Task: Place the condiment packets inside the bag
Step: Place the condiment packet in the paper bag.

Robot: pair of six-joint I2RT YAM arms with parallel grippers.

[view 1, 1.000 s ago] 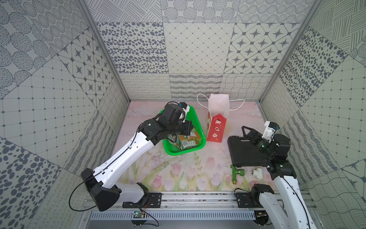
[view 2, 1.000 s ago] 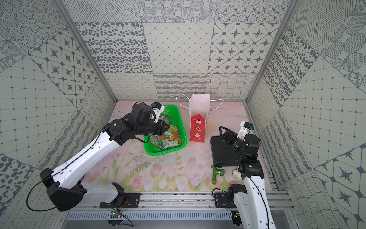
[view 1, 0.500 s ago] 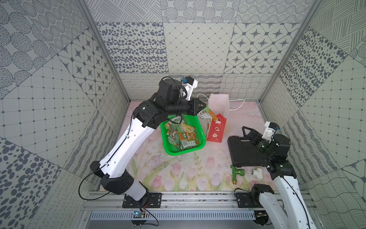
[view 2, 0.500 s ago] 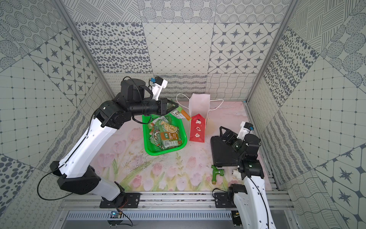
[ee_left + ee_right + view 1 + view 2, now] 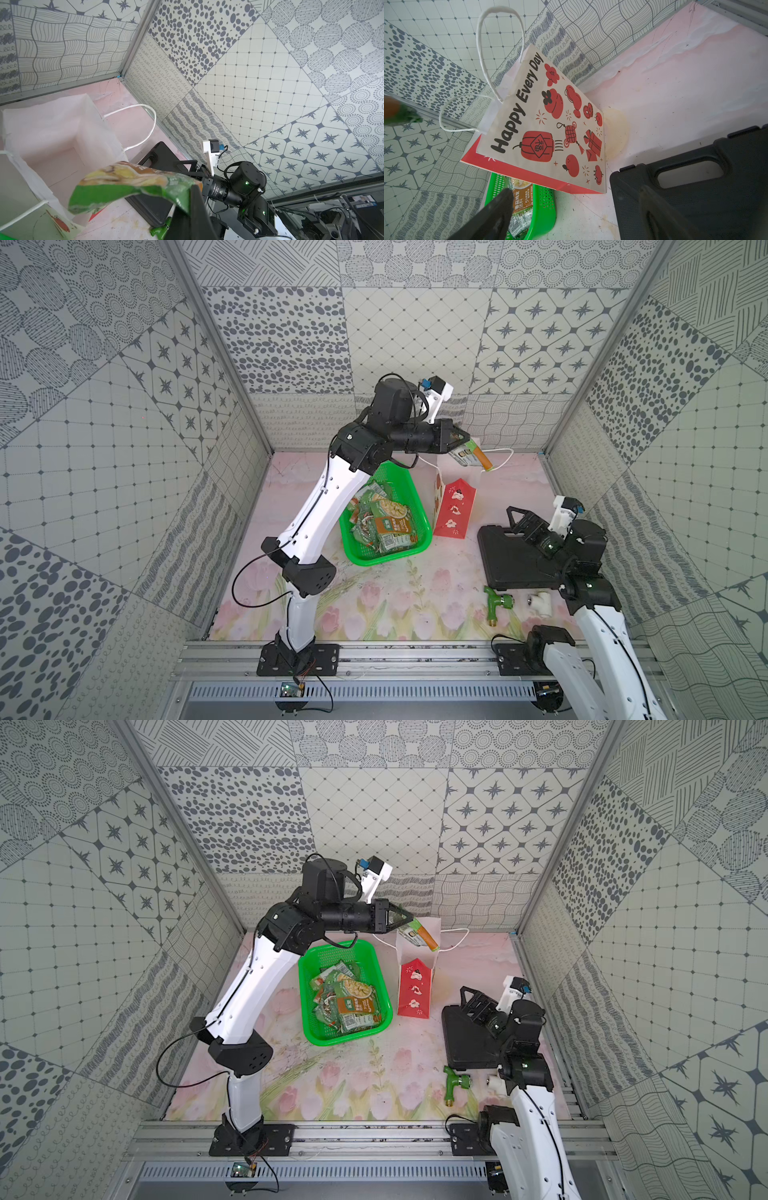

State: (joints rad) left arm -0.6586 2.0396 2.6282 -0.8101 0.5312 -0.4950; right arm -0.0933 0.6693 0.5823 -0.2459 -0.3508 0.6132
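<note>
- One packet hangs about over the open bag, one end clamped in the left fingers.
- Best centre it, tip it end-down, lower, then let go clear of the handles.
- More packets lie in the basket; right fingers stand apart, empty, above the case.

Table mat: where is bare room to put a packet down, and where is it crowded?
Bare: the mat between green basket and front rail; between black case and back wall, beside the bag. Crowded: inside the basket; around the green fitting.
</note>
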